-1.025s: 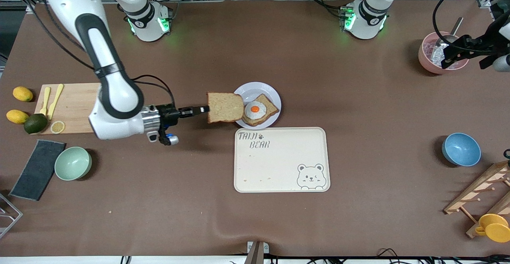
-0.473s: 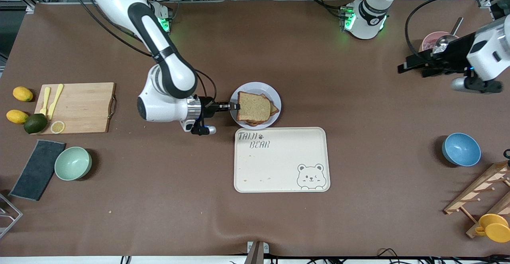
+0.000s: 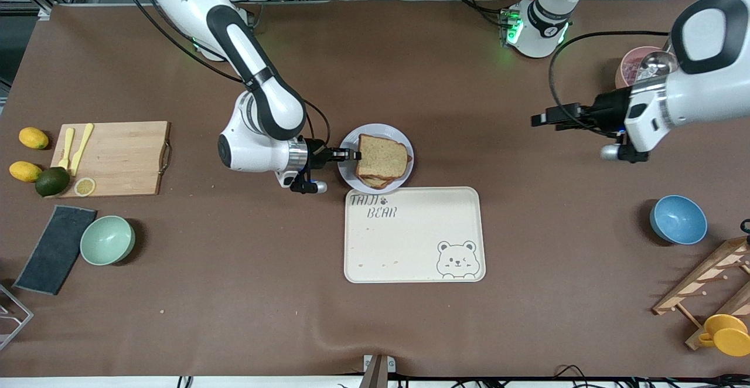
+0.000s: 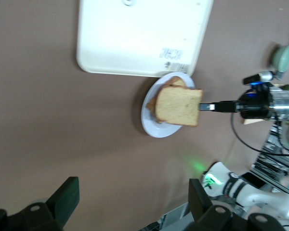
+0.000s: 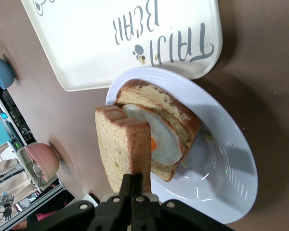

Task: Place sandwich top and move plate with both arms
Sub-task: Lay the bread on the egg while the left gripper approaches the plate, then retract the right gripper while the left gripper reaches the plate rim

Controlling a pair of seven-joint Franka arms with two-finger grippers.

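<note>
The sandwich top [image 3: 382, 156], a plain brown slice, hangs over the plate [image 3: 375, 133] and covers the egg-topped slice [image 5: 168, 130] lying there. My right gripper [image 3: 354, 155] is shut on the slice's crust edge at the plate's rim toward the right arm's end. In the right wrist view the sandwich top [image 5: 123, 144] sits tilted just above the egg, with the plate [image 5: 221, 192] under both. My left gripper [image 3: 542, 121] is open and empty, in the air over bare table between the plate and the pink bowl. From the left wrist view the plate [image 4: 151, 127] and sandwich top [image 4: 178, 107] lie well ahead of its fingers [image 4: 67, 197].
A cream bear tray [image 3: 410, 241] lies just nearer the camera than the plate. A pink bowl with a spoon [image 3: 636, 68] stands under the left arm. A blue bowl [image 3: 678, 219], a wooden rack [image 3: 703, 288], a cutting board [image 3: 114, 158] and a mint bowl [image 3: 107, 240] sit at the table's ends.
My right gripper carried the sandwich top from beside the plate to over the egg slice. The left arm swung from the pink bowl toward the plate, still open.
</note>
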